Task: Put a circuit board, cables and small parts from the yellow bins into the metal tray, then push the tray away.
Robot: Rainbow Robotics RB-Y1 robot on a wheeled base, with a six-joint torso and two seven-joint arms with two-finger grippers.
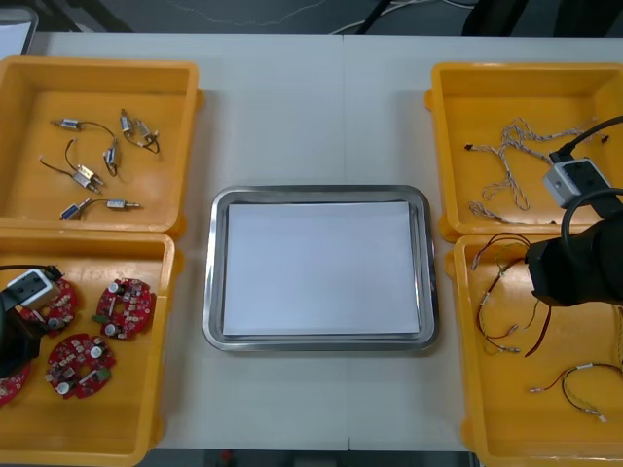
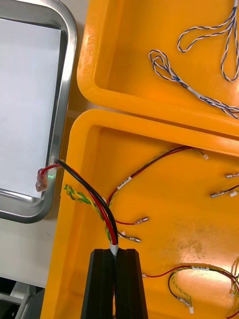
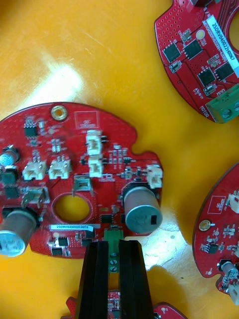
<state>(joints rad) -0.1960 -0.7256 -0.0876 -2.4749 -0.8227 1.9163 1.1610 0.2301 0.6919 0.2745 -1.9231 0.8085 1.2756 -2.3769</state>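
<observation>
The right tool (image 2: 115, 250), above the nearer right glossy yellow plastic bin (image 2: 164, 209), pinched a thin red-and-black cable (image 2: 89, 192). The cable's red plug end reached over the shiny rounded rim of the white-lined metal tray (image 2: 63, 99). The left tool (image 3: 113, 246) clamped the green terminal (image 3: 113, 237) of a round red circuit board (image 3: 74, 149) in the opposite bin (image 3: 99, 50).

In the front view the arms cover parts of a round red circuit board (image 1: 60, 304) and a thin red-and-black cable (image 2: 89, 192).

Bright, even light from above. White glare lies on the yellow bin (image 3: 114, 50) floor beside the circuit board (image 3: 74, 149); the metal tray (image 1: 212, 292) rim gleams at frame centre.
</observation>
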